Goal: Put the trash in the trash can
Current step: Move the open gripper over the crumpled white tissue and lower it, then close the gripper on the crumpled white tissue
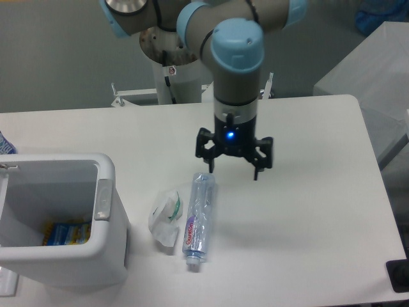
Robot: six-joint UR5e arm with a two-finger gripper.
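A crushed clear plastic bottle with a purple-and-white label lies lengthwise on the white table. Just left of it sits a crumpled white wrapper with green marks. The white trash can stands at the front left, a grey tab on its right rim. My gripper hangs open above the table, just beyond and right of the bottle's far end, holding nothing. A blue light glows on its wrist.
A blue-and-yellow packet lies inside the bin. The arm's base column rises behind the table. The table's right edge borders another white surface at the far right. A dark object sits at the front right corner.
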